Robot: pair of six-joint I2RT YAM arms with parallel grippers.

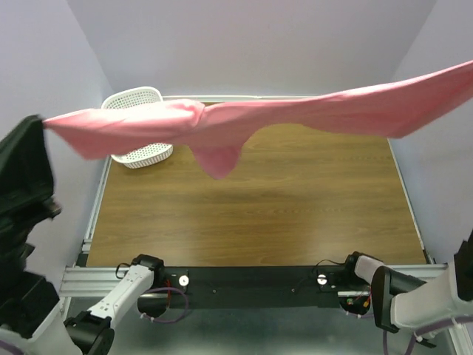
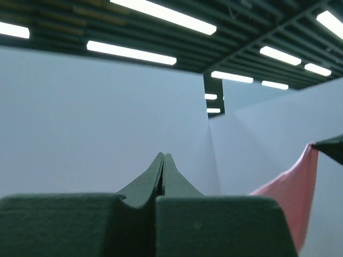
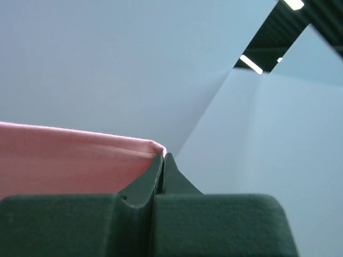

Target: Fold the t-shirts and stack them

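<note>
1. pink t-shirt (image 1: 295,118) strung taut in mid-air, well above the wooden table (image 1: 281,214), between two raised grippers.
2. right gripper (image 3: 163,160) pinched fully closed on a shirt edge; left gripper (image 2: 162,163) closed tight too, seemingly on the other end, with cloth visible at its tips.
3. keep both pinches firm and level; lower evenly to lay the sagging middle flat, not bunched.
4. steer clear of the white basket (image 1: 137,100) at the far left corner.
5. brown wood-grain top; pale lilac walls (image 1: 251,44) on three sides, strip lights (image 2: 161,15) overhead.

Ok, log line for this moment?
t-shirt: stretched midair over table | left claw: shut on it | right claw: shut on it | fold: not started
</note>
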